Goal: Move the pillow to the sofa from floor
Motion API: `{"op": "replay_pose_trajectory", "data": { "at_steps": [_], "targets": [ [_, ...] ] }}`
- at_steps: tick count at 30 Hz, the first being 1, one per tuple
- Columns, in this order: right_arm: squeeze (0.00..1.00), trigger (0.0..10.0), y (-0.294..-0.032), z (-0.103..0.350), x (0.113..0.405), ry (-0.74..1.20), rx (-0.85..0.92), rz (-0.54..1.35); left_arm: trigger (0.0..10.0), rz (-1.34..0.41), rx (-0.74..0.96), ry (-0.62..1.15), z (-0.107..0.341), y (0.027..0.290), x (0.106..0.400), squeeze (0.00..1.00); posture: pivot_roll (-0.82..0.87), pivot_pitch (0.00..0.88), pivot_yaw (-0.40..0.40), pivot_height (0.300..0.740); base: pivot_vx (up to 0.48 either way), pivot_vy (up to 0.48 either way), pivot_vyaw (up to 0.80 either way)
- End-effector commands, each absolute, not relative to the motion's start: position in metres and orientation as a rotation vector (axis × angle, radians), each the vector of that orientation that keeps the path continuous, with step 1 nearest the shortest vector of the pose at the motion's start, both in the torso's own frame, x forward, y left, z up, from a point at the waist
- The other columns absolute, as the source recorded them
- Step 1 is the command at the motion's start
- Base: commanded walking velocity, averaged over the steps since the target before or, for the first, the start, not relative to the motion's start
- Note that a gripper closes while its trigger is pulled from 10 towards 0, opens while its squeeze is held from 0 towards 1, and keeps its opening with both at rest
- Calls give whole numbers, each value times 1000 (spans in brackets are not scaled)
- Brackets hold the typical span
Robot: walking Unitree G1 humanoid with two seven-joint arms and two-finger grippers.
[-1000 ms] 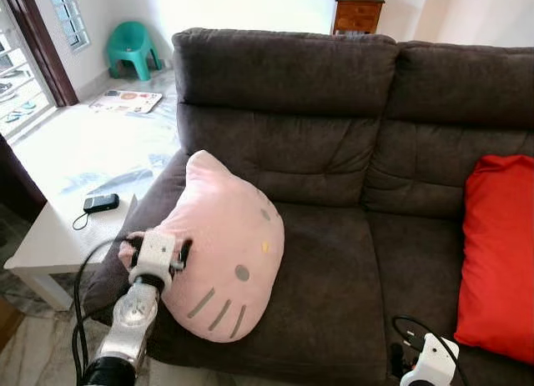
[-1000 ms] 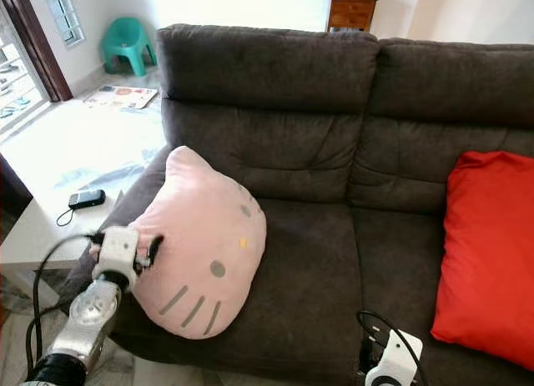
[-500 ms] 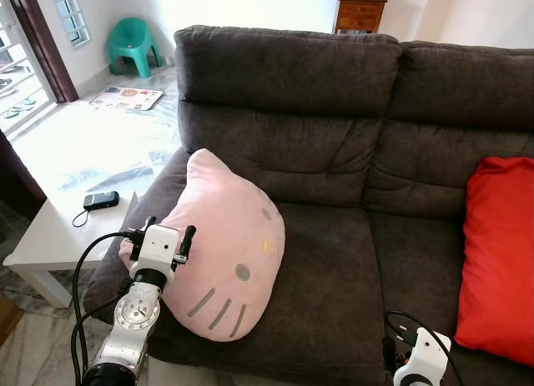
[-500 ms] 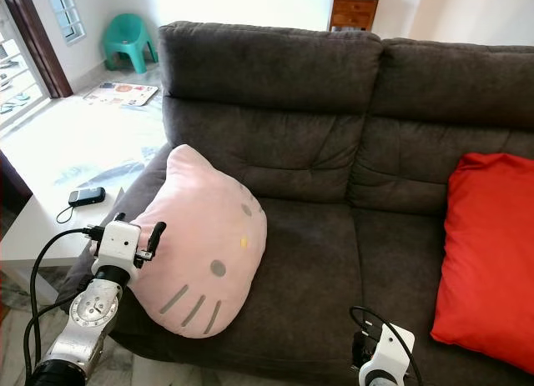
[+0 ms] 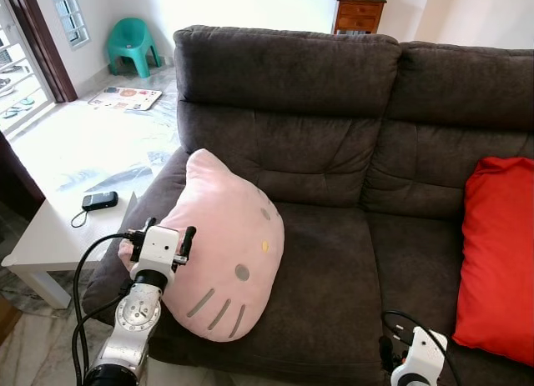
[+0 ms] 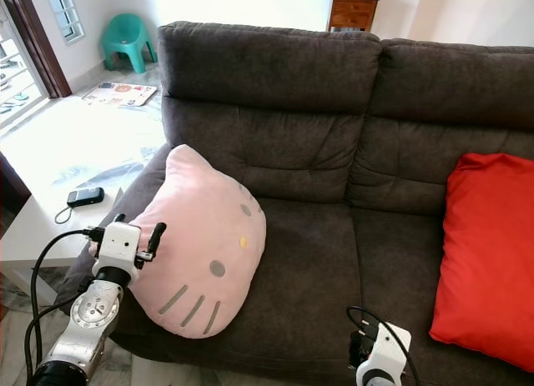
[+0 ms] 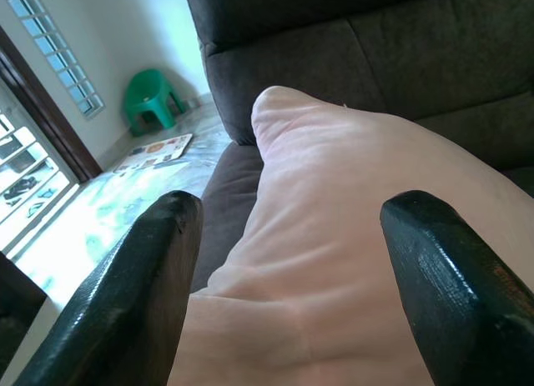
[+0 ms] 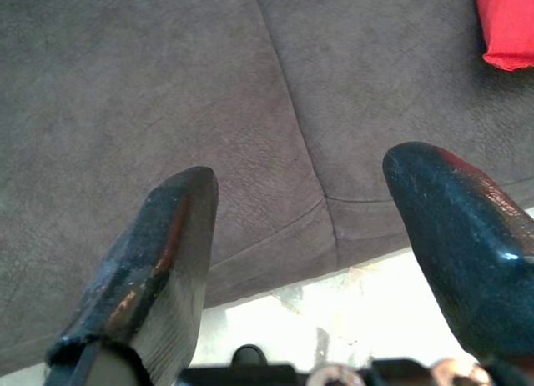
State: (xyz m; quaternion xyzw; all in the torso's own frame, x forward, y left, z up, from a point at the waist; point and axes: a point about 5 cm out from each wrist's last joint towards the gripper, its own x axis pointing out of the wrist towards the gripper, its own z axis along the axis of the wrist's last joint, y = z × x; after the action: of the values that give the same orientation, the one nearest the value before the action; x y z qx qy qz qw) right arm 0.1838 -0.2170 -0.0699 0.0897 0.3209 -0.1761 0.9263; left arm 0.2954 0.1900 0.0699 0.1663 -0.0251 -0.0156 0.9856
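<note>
A pink cat-face pillow [image 5: 224,253] leans on the left seat of the dark brown sofa [image 5: 334,144], against its armrest. My left gripper [image 5: 160,234] is open at the pillow's lower left edge, its black fingers [image 7: 133,294] spread on either side of the pink fabric [image 7: 334,236] without squeezing it. My right gripper [image 8: 309,261] is open low at the sofa's front edge, over the seat cushions [image 8: 167,111], holding nothing; its white wrist [image 5: 415,363] shows at the bottom of the head view.
A red cushion [image 5: 499,253] rests on the sofa's right seat. To the left stands a white low table [image 5: 58,228] with a small black device [image 5: 99,201]. Farther back are a green plastic chair [image 5: 132,46], a flat printed sheet [image 5: 126,98] on the floor and a wooden cabinet [image 5: 360,12].
The left gripper has opened and let go of the pillow's edge, which now rests on the sofa. The right wrist has shifted slightly left in view.
</note>
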Motion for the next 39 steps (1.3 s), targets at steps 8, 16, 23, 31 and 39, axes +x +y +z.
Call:
{"op": "replay_pose_trajectory", "data": {
  "at_steps": [8,16,23,31,39],
  "targets": [
    [0,10000,-218,-72,182,697,170,-348,10000,-49,339,-49,70,186,295,0,140,0,-78,740,0,0,0],
    [0,10000,-216,-77,176,741,155,-328,10000,-57,330,-57,71,184,296,0,142,0,-79,740,-163,0,0],
    [0,10000,-217,-80,170,771,161,-325,10000,-56,332,-56,71,185,296,0,138,0,-76,740,-313,0,0],
    [0,10000,-217,-82,166,791,162,-323,10000,-57,327,-53,71,183,296,0,133,0,-75,740,-315,0,0],
    [0,10000,-216,-82,166,794,163,-316,10000,-52,331,-24,66,184,296,0,124,0,-81,740,-270,0,0]
  ]
}}
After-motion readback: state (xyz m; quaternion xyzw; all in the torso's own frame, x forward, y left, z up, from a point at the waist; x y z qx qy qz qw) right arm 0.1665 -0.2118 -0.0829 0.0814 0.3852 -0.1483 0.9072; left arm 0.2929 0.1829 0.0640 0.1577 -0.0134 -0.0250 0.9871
